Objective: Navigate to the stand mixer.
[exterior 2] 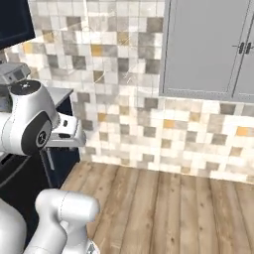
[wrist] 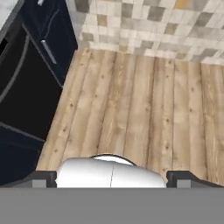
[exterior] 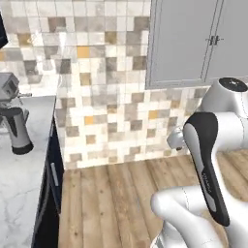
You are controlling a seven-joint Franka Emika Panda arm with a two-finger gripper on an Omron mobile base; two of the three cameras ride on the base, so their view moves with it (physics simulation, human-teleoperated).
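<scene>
**Arm folded over the wooden floor, facing a tiled wall**

The gripper (wrist: 112,183) points down at the plank floor (wrist: 144,113); its two dark tips sit far apart at the bottom corners of the hand view, wide open with nothing between them.

At the left edge of the left base view a marble counter (exterior: 24,184) carries a silver-grey machine with a dark jug (exterior: 17,128). Dark cabinet fronts (wrist: 26,87) stand beneath it.

I cannot make out the stand mixer from here.

A mosaic-tiled wall (exterior: 106,97) fills the middle, with grey wall cabinets (exterior 2: 208,49) at upper right.
</scene>
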